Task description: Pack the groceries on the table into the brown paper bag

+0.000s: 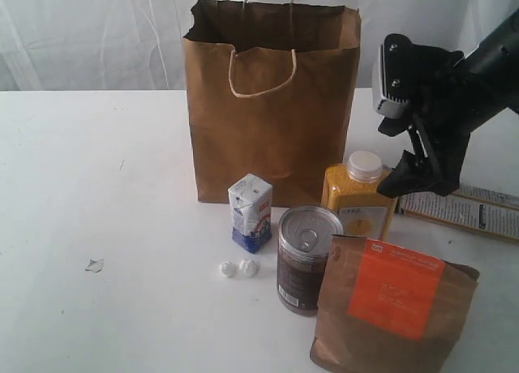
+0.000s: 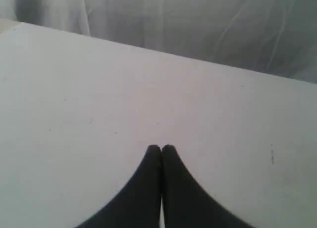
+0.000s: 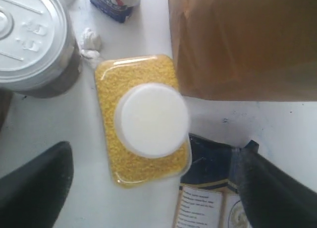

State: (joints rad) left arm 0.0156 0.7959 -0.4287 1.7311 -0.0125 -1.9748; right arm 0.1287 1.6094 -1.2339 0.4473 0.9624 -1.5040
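Note:
The brown paper bag [image 1: 272, 105] stands open at the back of the table [image 1: 97, 170]. In front of it are the small white-blue carton [image 1: 250, 212], the silver-topped can [image 1: 308, 259], two small white lumps [image 1: 238, 268], the white-capped yellow bottle [image 1: 359, 196], the orange-labelled brown pouch [image 1: 395, 308] and the flat printed box [image 1: 466, 211]. My right gripper [image 1: 422, 166] hangs open just above and right of the bottle. In the right wrist view its fingers straddle the bottle's cap [image 3: 151, 119] from above without touching it. My left gripper [image 2: 161, 148] is shut and empty over bare table. No yellow-lidded jar shows.
A small chipped mark [image 1: 95, 265] lies on the table's left part. White curtain hangs behind the table. In the right wrist view, the can [image 3: 29, 39], the lumps [image 3: 90, 42] and the bag's wall [image 3: 242, 39] crowd close round the bottle.

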